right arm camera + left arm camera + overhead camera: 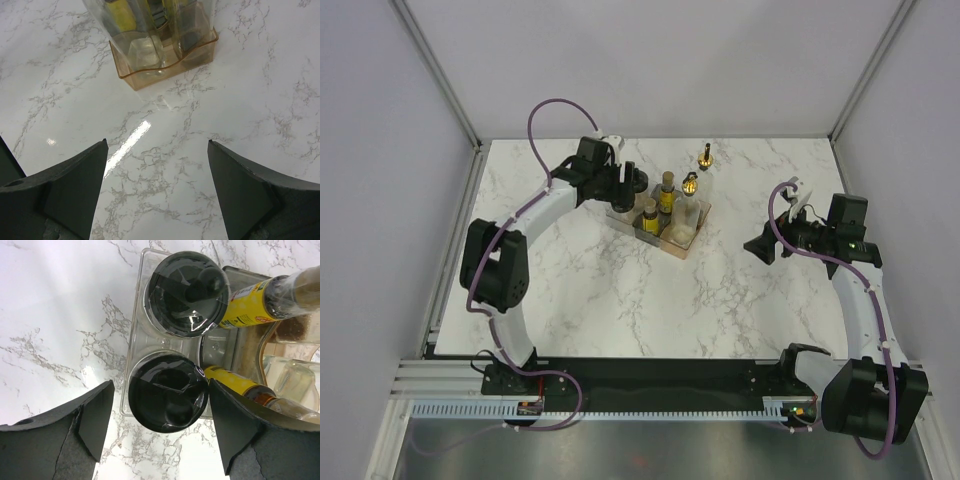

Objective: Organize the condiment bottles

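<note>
- my left gripper [628, 185] hangs over the 10 o'clock end of the clear, grey and peach compartment tray [136, 315]. its jaws stand wide, straddling the nearer squat clear black-capped bottle [167, 392] with a gap showing on each side, so they have hold of nothing.
- that bottle sits in a clear compartment. the second squat black-capped bottle [186, 292] is in the compartment just past it, at 12 o'clock in the left wrist view.
- the two tiny amber yellow-labelled gold-capped bottles [247, 305] sit in the grey middle section, at 3 o'clock of the black caps.
- two tall clear bottles with gold pourer tops stand in the peach end.
- the second tall clear gold-topped bottle [704, 157] stands inside the tray, at the back of the peach end. i judge it already put away, with no bottle left out.
- my right gripper [157, 150] sits at about 4 o'clock from the tray, jaws spread wide and empty over bare marble, with the peach end ahead at 12 o'clock.
- handling, as i judge it: the second tall bottle looks like glass, so light, stiff, smooth and breakable. it is narrow and tall, so a sideways nudge would likely tip it.
- i would close on the body around mid-height, below the pourer, and squeeze gently. the gold top looks too thin and tapered to grip well.
</note>
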{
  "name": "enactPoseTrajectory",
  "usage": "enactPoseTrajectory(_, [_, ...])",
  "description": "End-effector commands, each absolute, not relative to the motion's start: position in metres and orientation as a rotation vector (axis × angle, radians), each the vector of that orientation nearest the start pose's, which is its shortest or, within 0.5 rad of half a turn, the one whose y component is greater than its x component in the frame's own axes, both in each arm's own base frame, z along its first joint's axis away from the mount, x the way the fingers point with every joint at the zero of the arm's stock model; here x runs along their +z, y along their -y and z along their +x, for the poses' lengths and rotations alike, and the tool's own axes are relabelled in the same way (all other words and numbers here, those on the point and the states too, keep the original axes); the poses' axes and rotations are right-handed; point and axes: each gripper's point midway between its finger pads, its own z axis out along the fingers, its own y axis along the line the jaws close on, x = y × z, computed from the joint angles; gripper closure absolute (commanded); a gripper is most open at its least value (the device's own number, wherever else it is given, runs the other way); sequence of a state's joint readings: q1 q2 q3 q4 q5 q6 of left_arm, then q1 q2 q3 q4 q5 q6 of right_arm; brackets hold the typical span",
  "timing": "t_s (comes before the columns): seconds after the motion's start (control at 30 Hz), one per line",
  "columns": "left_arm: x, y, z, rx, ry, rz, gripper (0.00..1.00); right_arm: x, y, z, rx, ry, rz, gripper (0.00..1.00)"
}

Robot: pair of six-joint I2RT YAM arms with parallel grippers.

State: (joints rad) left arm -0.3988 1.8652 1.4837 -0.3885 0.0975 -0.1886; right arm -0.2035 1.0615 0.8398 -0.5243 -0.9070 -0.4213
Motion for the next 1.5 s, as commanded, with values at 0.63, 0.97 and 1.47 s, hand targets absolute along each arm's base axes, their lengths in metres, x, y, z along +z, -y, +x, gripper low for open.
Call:
enactPoseTrajectory(0.63, [0.267,0.128,0.349,-0.23,-1.955,0.205,0.0,0.23,-0.04,0.307,0.351,-1.858,-0.512,0.02])
enactPoseTrajectory(0.97, [0.255,0.045,0.272,-0.006,-1.757,0.017,0.0,0.275,0.011,0.315,0.09,-1.742,-0.14,0.02])
enactPoseTrajectory(1.47, [0.247,0.029,0.25,0.012,-1.658,-0.013,0.0,0.286,0.074,0.309,-0.131,-1.656,0.306,0.02])
